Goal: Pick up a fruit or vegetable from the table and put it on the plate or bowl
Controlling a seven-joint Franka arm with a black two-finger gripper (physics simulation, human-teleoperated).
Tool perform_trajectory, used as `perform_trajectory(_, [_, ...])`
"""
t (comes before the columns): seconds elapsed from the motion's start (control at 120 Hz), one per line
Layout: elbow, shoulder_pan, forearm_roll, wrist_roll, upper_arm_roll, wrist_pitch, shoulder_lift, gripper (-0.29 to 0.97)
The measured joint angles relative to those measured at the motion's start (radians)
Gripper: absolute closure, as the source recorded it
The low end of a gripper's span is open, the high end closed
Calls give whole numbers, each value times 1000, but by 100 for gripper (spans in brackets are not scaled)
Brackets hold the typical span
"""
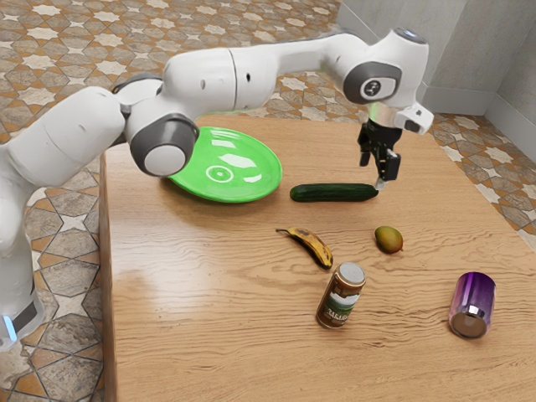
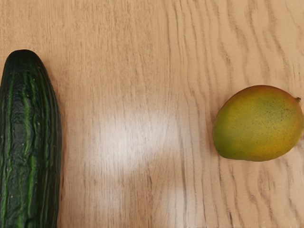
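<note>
The exterior view takes in most of the counter (image 1: 209, 335). A glossy green plate (image 1: 239, 172) sits toward the exterior view's left, partly behind the arm (image 1: 209, 79). A cucumber (image 1: 333, 193) lies lengthwise just beside the plate's rim but apart from it. In front of these are a brown-spotted banana (image 1: 308, 245) and a small mango (image 1: 388, 239). An upright brown can (image 1: 341, 295) stands nearer the camera, and a purple can (image 1: 471, 304) lies on its side toward the exterior view's right.

The wrist view brings two of these close, with a bare strip of wood grain (image 2: 142, 95) between them. The cucumber (image 2: 28, 142) shows a rounded end and dark green skin, ribbed lengthwise with paler green streaks. The mango (image 2: 258, 123) is yellow-green with an orange blush, fine dark speckles and a tiny stem nub at one end. The two are well apart, both resting flat on the counter.

The claw (image 1: 384, 180) hangs tip-down from the wrist, low over the counter at the end of the cucumber that points to the exterior view's right — the end farther from the plate. Its tip looks very close to that end, but I cannot tell whether it touches. It is seen side-on, so I cannot tell whether it is apart or together. All three fruits lie on the wood, off the plate.
</note>
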Motion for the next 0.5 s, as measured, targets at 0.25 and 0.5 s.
perform_trajectory(0.25, [2, -39, -10, 1, -3, 8, 35, 0])
perform_trajectory(0.5, [26, -52, -23, 2, -3, 28, 81, 0])
